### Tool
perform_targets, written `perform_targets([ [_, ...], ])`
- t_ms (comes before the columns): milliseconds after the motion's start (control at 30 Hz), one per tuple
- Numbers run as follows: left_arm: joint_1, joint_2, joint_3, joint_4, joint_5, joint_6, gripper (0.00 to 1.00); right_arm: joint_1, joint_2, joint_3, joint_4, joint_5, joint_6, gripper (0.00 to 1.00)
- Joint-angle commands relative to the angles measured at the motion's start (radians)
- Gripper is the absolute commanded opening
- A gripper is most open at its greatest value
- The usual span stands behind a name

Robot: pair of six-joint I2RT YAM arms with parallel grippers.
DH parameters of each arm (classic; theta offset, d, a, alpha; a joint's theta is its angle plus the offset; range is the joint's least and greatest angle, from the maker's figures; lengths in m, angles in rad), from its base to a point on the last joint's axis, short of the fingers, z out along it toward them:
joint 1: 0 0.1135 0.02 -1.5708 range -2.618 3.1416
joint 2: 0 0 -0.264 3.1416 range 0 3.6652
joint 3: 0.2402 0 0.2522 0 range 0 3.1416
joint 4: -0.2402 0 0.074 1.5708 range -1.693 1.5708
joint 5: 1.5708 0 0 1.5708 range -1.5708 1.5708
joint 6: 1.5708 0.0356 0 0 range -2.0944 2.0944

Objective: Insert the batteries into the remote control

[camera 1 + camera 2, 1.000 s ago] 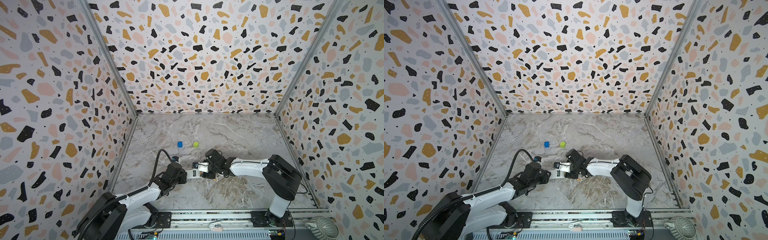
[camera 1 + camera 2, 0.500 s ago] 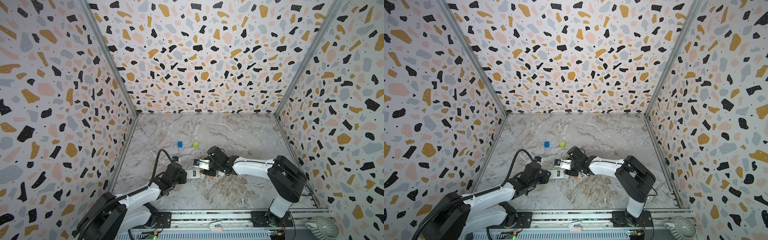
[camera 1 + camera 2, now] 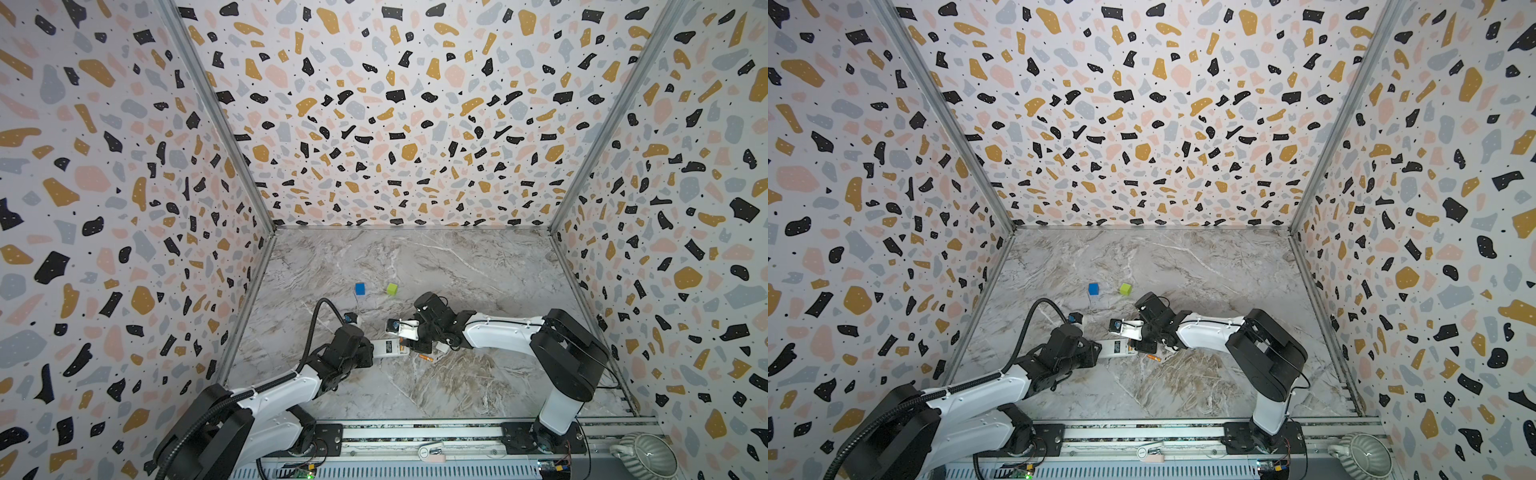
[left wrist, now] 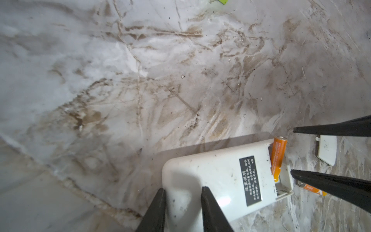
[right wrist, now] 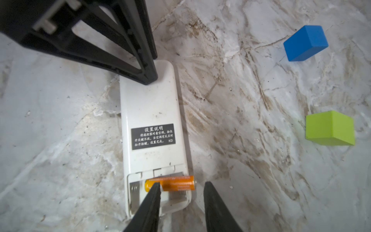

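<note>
The remote control [image 5: 150,112] lies white back up, its compartment open at one end. One orange battery [image 5: 174,183] rests askew in that compartment, its tip poking over the rim; it also shows in the left wrist view [image 4: 278,158]. A second battery [image 4: 310,187] lies on the floor beside that end [image 3: 424,357]. My left gripper [image 4: 183,188] is shut on the remote's far end, one finger on the back and one at the end edge. My right gripper [image 5: 181,183] hangs open over the compartment, neither fingertip [image 5: 155,187] touching the battery.
A white battery cover [image 4: 327,152] lies on the marble floor just past the remote's open end. A blue cube [image 3: 360,288] and a green cube [image 3: 391,288] sit a little further back. Patterned walls close three sides. A ribbed grey jug [image 3: 640,455] stands outside the front rail.
The right gripper's jaws have narrowed while staying over the remote's open end, and its arm has shifted a little. The left gripper and the remote have not moved.
</note>
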Motion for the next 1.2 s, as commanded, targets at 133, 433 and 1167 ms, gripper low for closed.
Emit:
perform_targets([
  [133,-0.001,0.014,-0.029,-0.051,0.009,0.015,0.31,0.000,0.032,0.054,-0.044,-0.046,0.002,0.33],
  [433,-0.001,0.014,-0.029,-0.051,0.008,0.014,0.31,-0.005,0.056,0.076,-0.071,-0.046,-0.004,0.28],
  [1167,-0.001,0.011,-0.030,-0.052,0.006,0.015,0.31,-0.018,0.091,0.112,-0.113,0.020,0.069,0.24],
])
